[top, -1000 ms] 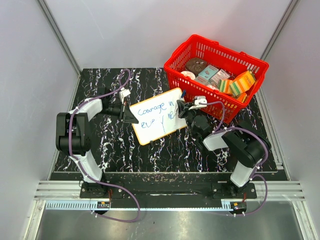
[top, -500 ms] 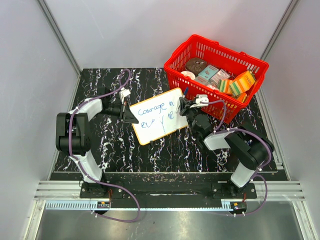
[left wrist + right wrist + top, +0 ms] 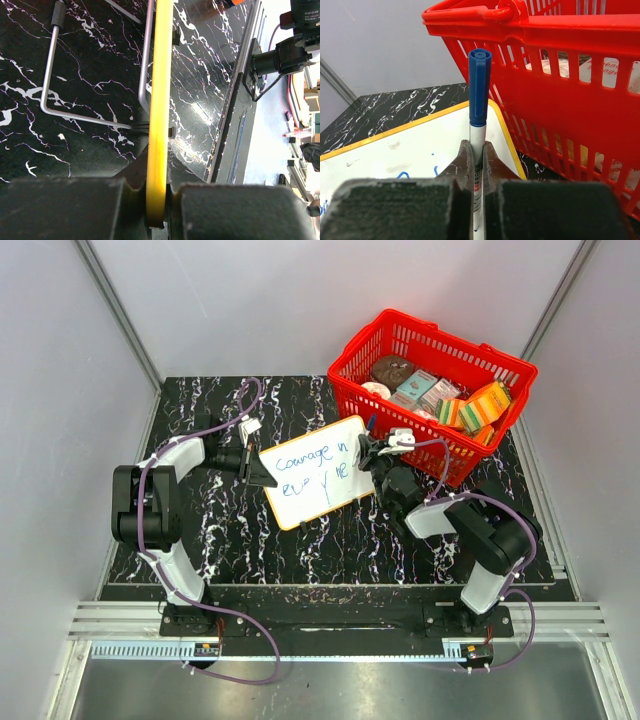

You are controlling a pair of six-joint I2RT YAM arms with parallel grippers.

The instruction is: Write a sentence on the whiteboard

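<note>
Right pincer [image 3: 372, 452] is clamped narrow on a white-barrelled marker with a blue end [image 3: 479, 85], which juts out past the fingertips. That blue end is a cap. Directly ahead of and below this pincer lies the small white whiteboard with the yellow-orange rim [image 3: 315, 475], and the red plastic mesh basket [image 3: 352, 398] stands close on its right. Left pincer [image 3: 256, 470] is pinched shut on the board's opposite rim, steadying it where it leans on a grey wire stand [image 3: 47, 100] over the black marbled table [image 3: 230, 530]. Change over the last second: the right pincer has crept slightly up and toward the basket at the board's right edge, and the forearm has shifted with it. The blue handwritten sentence [image 3: 312, 468] shows "Courage in" over a partial second line, and I see no new stroke. Judgement: a reposition between strokes, with the second line probably unfinished.
</note>
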